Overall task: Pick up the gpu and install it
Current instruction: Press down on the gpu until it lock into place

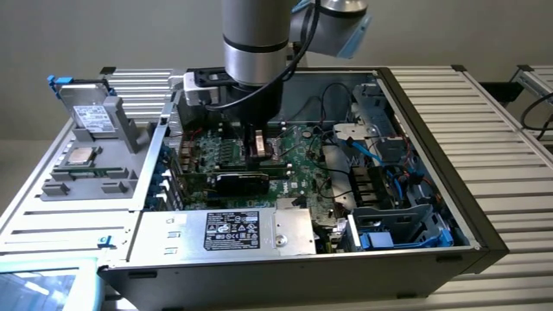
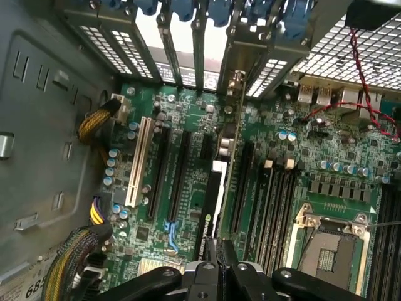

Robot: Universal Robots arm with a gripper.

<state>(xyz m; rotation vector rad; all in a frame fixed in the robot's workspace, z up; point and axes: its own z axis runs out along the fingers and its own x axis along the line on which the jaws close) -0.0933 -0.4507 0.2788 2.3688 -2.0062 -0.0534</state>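
The gpu [image 1: 239,181] stands on edge inside the open computer case [image 1: 484,243], upright on the motherboard [image 1: 298,165], its long axis running across the board, one end toward the rear slot brackets [image 2: 188,37]. The fingers [image 2: 227,257] are closed just above its top edge; the gripper [image 1: 258,148] hangs straight above it. In the wrist view the gpu [image 2: 210,213] appears edge-on, reaching from the fingers toward those brackets.

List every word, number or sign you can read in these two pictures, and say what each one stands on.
"68": partial number on a white sticker at the case edge, wrist view; the rest is cut off.
Black label on the silver power supply box: logos and print too small to read.
White label on the drive in the grey holder: unreadable.
Print on the motherboard: too blurred.
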